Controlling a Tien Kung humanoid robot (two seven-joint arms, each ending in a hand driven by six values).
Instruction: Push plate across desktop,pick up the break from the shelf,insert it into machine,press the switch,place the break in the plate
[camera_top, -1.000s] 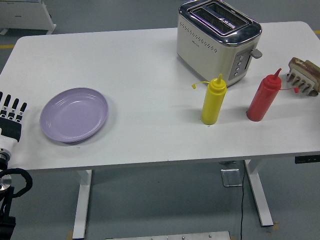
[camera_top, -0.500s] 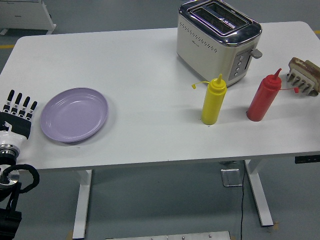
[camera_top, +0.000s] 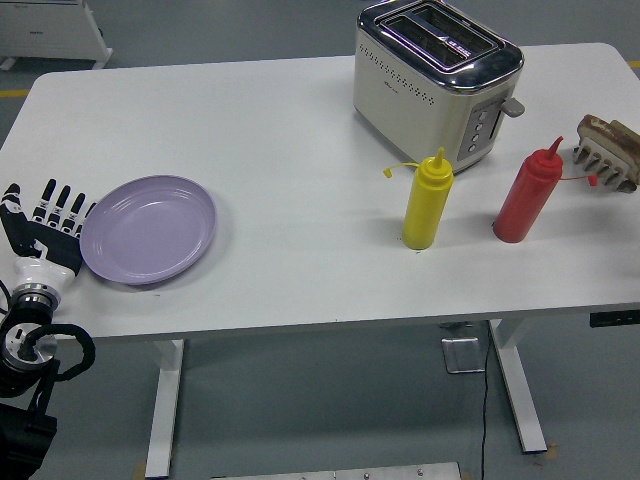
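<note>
A lilac plate (camera_top: 149, 229) lies on the left part of the white table (camera_top: 290, 130). My left hand (camera_top: 50, 222) stands just left of the plate's rim, fingers straight and spread, holding nothing; whether it touches the rim I cannot tell. A silver toaster (camera_top: 436, 78) with two top slots stands at the back centre-right, its lever and buttons on the right end. At the far right edge a small rack (camera_top: 609, 155) holds a slice of bread (camera_top: 608, 130). My right arm is out of view.
A yellow squeeze bottle (camera_top: 427, 201) and a red squeeze bottle (camera_top: 528, 193) stand in front of the toaster, between the plate and the rack. A white cabinet (camera_top: 50, 28) stands on the floor beyond the table's far left corner.
My left hand has moved right along the table's left edge, from the picture's border up to the plate's left rim. The plate and everything else have stayed put.
</note>
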